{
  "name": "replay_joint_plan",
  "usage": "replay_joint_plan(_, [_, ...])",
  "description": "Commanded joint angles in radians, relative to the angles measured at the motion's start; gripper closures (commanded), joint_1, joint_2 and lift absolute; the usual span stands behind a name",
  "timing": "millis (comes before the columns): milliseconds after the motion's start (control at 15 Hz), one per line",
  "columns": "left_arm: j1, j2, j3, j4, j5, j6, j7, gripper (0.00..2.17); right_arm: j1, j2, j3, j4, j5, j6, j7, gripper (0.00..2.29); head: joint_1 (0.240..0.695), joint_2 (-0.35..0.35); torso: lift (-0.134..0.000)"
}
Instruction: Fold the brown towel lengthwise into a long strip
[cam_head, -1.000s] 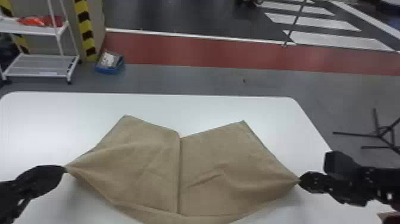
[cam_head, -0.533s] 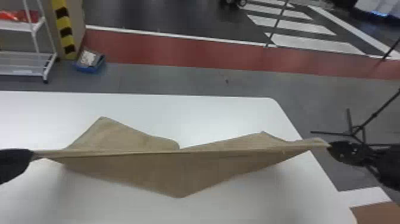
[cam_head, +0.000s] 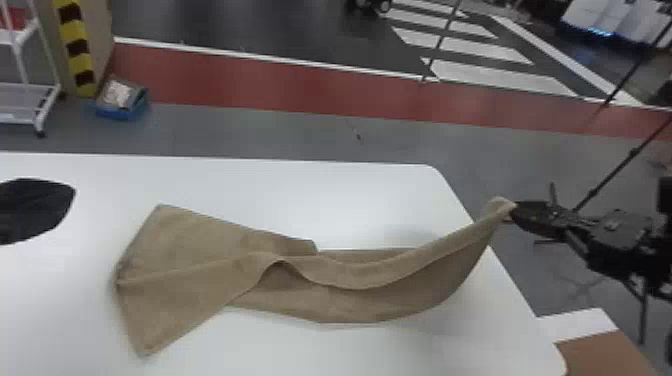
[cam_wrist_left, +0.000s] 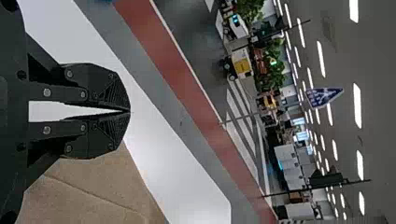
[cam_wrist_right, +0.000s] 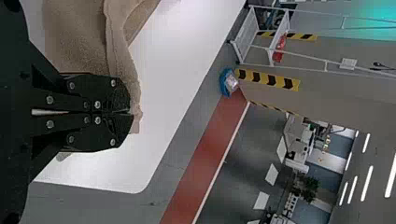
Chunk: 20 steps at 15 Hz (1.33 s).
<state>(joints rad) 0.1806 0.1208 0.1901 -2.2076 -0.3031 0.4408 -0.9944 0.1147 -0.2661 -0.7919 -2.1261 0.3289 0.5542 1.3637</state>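
My left gripper (cam_head: 70, 200) hangs at the head view's left edge, apart from the towel. In the left wrist view the left gripper (cam_wrist_left: 130, 112) is shut with nothing between its tips, and the towel (cam_wrist_left: 88, 186) lies beyond it. The brown towel (cam_head: 200, 250) has its left part spread on the table, with a ridge across it. From the middle, its right part rises in a sagging, twisted band to my right gripper (cam_head: 514, 212), which holds a corner beyond the table's right edge. In the right wrist view the right gripper (cam_wrist_right: 130, 112) is shut on the towel (cam_wrist_right: 116, 51).
The white table (cam_head: 350, 200) has its rounded far right corner behind the towel. A brown box (cam_head: 605, 355) sits at the lower right. On the floor past the table are a blue bin (cam_head: 120, 102) and a white rack (cam_head: 30, 100); a black stand is at right.
The left gripper has let go of its towel corner, and the towel's left part has dropped onto the table. The right gripper has lifted its corner; the once taut edge now sags. The head view has shifted.
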Motion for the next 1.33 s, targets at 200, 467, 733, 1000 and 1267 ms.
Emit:
replay_joint_plan(200, [0.224,0.008,-0.063,-0.015,-0.025,-0.083,-0.038,0.25,0.091,0.027,-0.02,0.038,0.021,-0.144,0.003,2.05,0.695,-0.35,-0.115])
replay_joint_plan(467, [0.255,0.049,-0.235,0.043,-0.122,-0.162,-0.041,0.25,0.102,0.044,-0.041,0.115,0.021,-0.196,0.003,2.04,0.695,-0.35,-0.115])
replay_joint_plan(733, [0.201,0.053,-0.32,0.154,-0.177,-0.205,-0.023,0.31,0.12,0.048,-0.059,0.156,0.005,-0.239,0.003,2.04,0.695,-0.35,-0.115])
replay_joint_plan(1000, [0.145,0.051,-0.331,0.232,-0.186,-0.208,0.005,0.33,0.121,0.059,-0.058,0.16,0.002,-0.245,0.003,2.04,0.695,-0.35,-0.115])
replay_joint_plan(1267, [0.096,0.051,-0.307,0.304,-0.185,-0.208,0.005,0.44,0.121,0.065,-0.061,0.153,0.002,-0.245,0.003,2.04,0.695,-0.35,-0.115])
